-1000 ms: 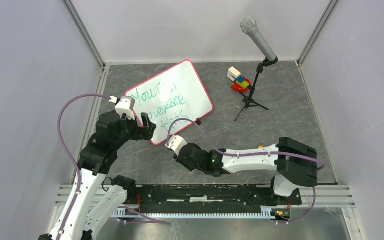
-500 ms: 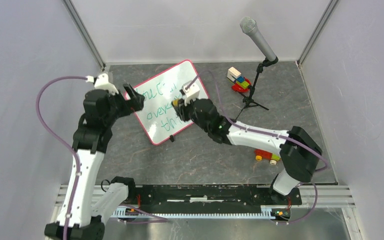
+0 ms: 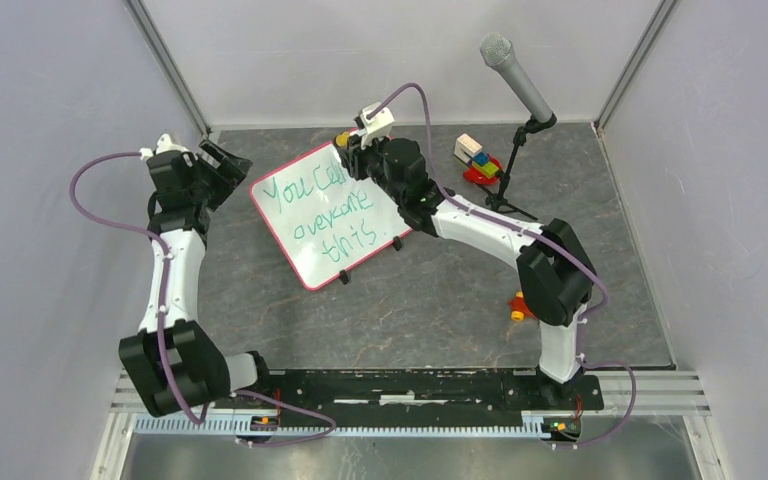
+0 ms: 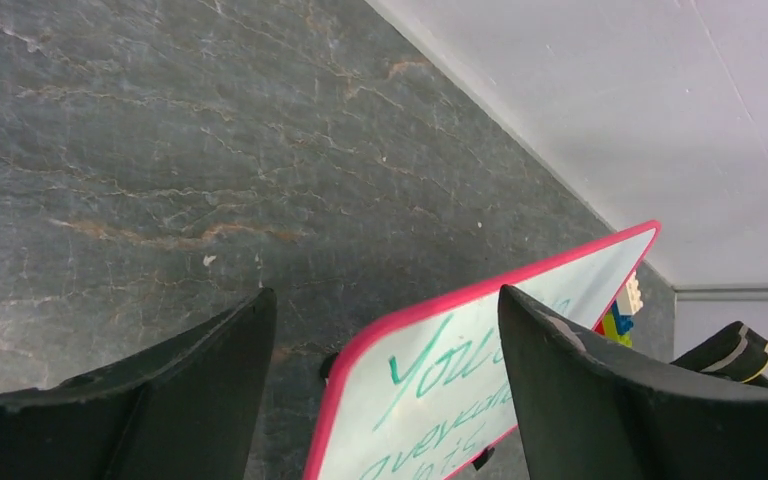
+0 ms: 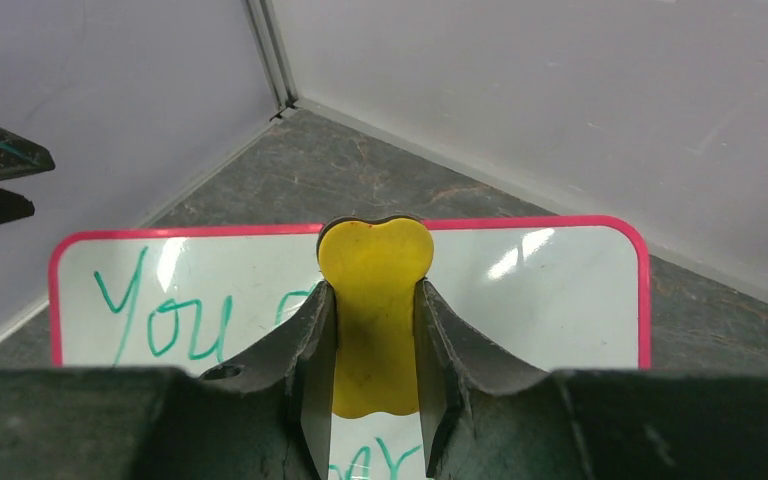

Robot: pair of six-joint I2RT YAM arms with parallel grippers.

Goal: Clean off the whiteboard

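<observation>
The whiteboard (image 3: 332,212), white with a red-pink frame and green handwriting, lies tilted on the dark floor mat. My right gripper (image 3: 346,146) is at the board's far edge, shut on a yellow eraser (image 3: 341,139). In the right wrist view the eraser (image 5: 375,255) sits pinched between the fingers of my right gripper (image 5: 373,292), over the whiteboard (image 5: 560,300) next to the word "You". My left gripper (image 3: 224,163) is open and empty, off the board's far left corner. In the left wrist view the jaws of my left gripper (image 4: 385,296) stand wide apart above the corner of the whiteboard (image 4: 460,390).
A microphone (image 3: 515,75) on a black tripod stand (image 3: 501,203) stands at the back right. A stack of toy blocks (image 3: 478,160) sits beside it. Another small toy (image 3: 520,308) lies near the right arm's elbow. Walls close in on the left, back and right.
My right gripper swept with the eraser from the board's near edge to its far edge. My left gripper moved off the board toward the far left. The board stayed where it was.
</observation>
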